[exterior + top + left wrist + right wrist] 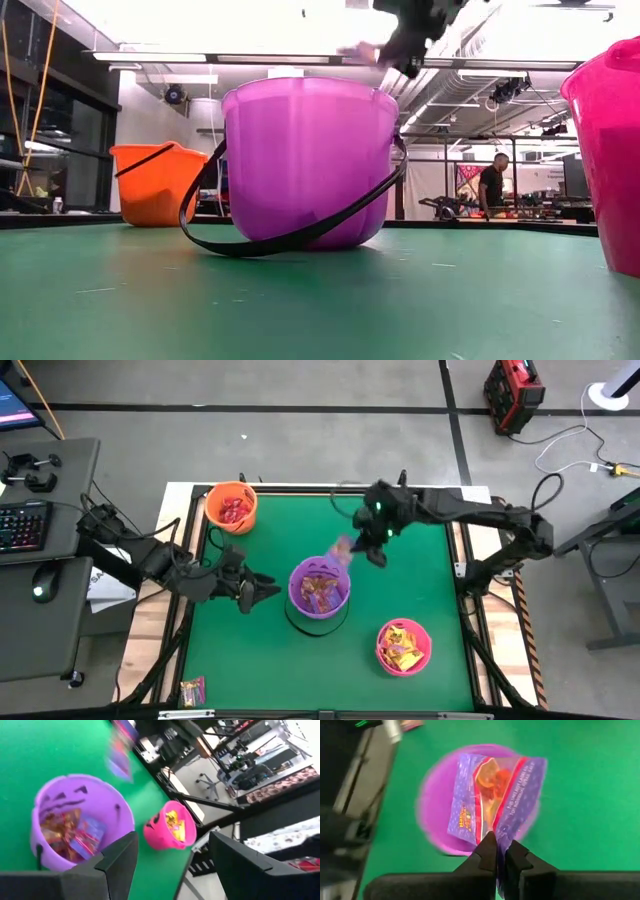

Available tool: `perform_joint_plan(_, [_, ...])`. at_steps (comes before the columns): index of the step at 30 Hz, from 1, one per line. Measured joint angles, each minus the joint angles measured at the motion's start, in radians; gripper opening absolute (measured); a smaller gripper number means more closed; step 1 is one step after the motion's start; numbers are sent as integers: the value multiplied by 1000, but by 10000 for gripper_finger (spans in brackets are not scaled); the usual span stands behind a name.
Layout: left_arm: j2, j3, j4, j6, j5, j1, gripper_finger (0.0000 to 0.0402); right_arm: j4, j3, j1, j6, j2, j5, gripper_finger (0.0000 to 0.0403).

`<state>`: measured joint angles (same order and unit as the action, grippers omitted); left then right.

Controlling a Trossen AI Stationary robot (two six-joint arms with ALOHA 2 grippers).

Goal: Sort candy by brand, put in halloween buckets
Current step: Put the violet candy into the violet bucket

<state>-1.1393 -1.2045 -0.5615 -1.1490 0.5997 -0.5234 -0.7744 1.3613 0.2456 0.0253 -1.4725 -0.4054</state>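
Dangling a purple candy packet (495,795) by one edge, the right gripper (378,550) hangs above the green table (400,590), just beside the rim of the purple bucket (320,588) on the side away from the left arm. Its jaws are pinched fully together on the wrapper, and in the right wrist view the packet hangs straight over the bucket's mouth. From the low view it sits a little above the rim, not yet inside.

The step in hand looks like the delivery of a purple packet to the purple bucket, which already holds a heap of similar wrappers. The orange bucket (231,506) at the far corner holds reddish packets and the pink bucket (403,646) near the front holds yellow ones, so the sorting seems well along. One stray packet (192,690) lies on the mat at the front left edge.

The left gripper (258,592) waits raised beside the purple bucket on its other side, jaws spread wide and holding nothing.

Next, I would judge, the right arm needs to come a touch further over the opening, then part its jaws so the packet falls in rather than catching on the rim.
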Motion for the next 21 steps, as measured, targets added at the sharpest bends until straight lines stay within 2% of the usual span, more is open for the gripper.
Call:
perform_joint_plan(4, [0,0,1,45,-34,52,232,79,0,-149,9,-3,39,0])
perform_joint_plan(8, [0,0,1,61,-118,99,232,200,0,-258,-22,-45,280,1])
perform_joint_plan(11, [0,0,1,58,-162,118,232,197,0,-278,-29,-92,320,19])
perform_joint_plan(14, [0,0,1,31,-168,118,232,174,0,-281,-66,-129,319,63])
perform_joint_plan(21, [0,0,7,11,-188,116,232,201,-1,-286,-23,-123,368,214])
